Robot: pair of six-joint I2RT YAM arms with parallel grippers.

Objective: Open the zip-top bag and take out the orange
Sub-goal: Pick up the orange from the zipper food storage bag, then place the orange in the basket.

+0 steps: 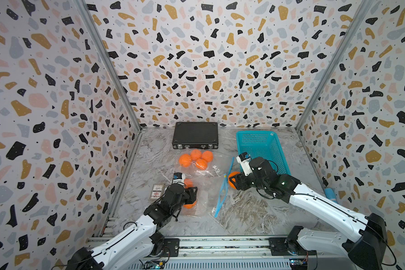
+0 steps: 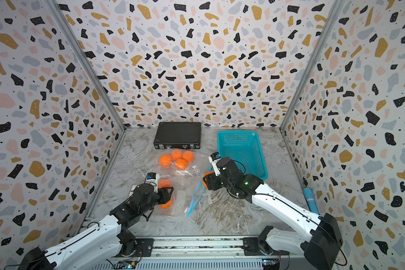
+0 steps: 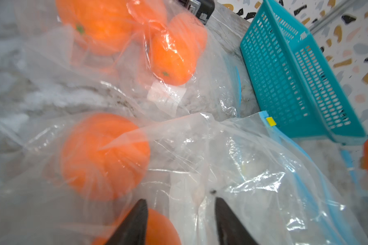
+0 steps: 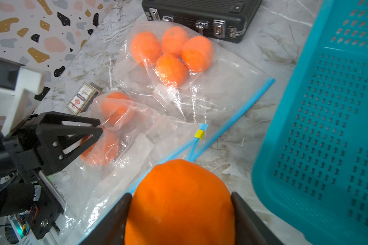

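Observation:
The clear zip-top bag [image 1: 206,198] lies in the middle of the table, its blue zip strips [image 4: 174,152] parted below the yellow slider [image 4: 199,134]. Two oranges [image 3: 104,157] [image 3: 162,227] are still inside it. My right gripper [image 4: 181,195] is shut on a bare orange [image 4: 180,212], held outside the bag just past the zip edge, beside the teal basket; it shows in both top views [image 1: 233,175] [image 2: 207,174]. My left gripper [image 3: 181,199] hangs open over the bag's closed end [image 1: 193,194], with a bagged orange under its jaws.
A second clear bag with several oranges [image 1: 195,159] lies behind. A black case [image 1: 195,135] stands at the back wall. The teal basket [image 1: 255,133] is at the back right. A small card box [image 1: 157,191] lies left of my left gripper, and a blue cylinder [image 1: 330,194] lies by the right wall.

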